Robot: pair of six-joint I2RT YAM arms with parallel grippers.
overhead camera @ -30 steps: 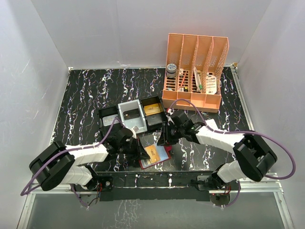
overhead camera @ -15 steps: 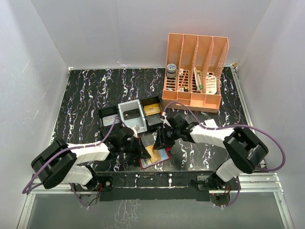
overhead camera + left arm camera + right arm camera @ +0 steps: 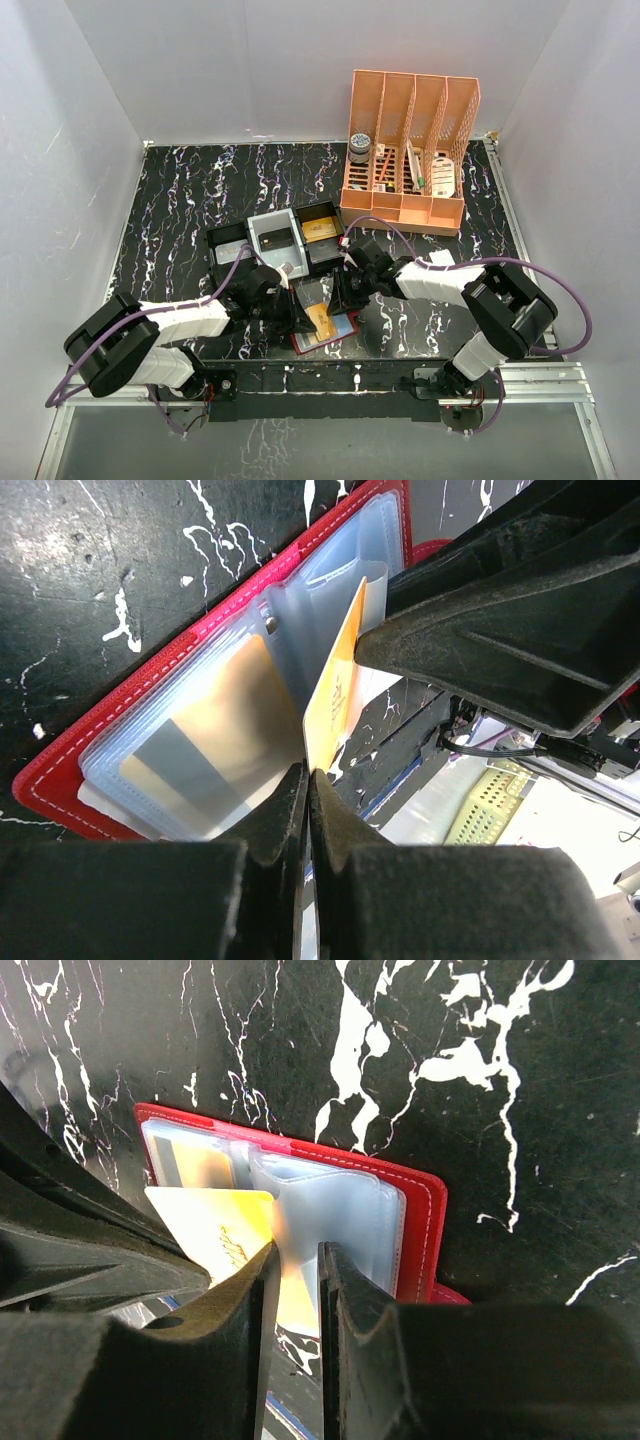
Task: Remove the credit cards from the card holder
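The red card holder [image 3: 343,328] lies open near the table's front edge, its clear sleeves [image 3: 340,1210] fanned up. My left gripper [image 3: 309,775] is shut on the lower edge of a yellow-orange credit card [image 3: 335,695] that stands on edge, part way out of a sleeve. A tan and grey card [image 3: 205,740] stays flat in a sleeve of the card holder [image 3: 60,780]. My right gripper [image 3: 297,1255] meets it from the other side, jaws narrowly apart with nothing pinched between them, the orange card [image 3: 215,1230] just to their left.
A black compartmented tray [image 3: 228,243] with a grey insert [image 3: 275,238] sits just behind the card holder. An orange file rack [image 3: 410,150] holding small items stands at the back right. White walls enclose the black marbled table [image 3: 180,200].
My right gripper has come down at the card holder and closed a little. My left gripper has stayed shut on the orange card.
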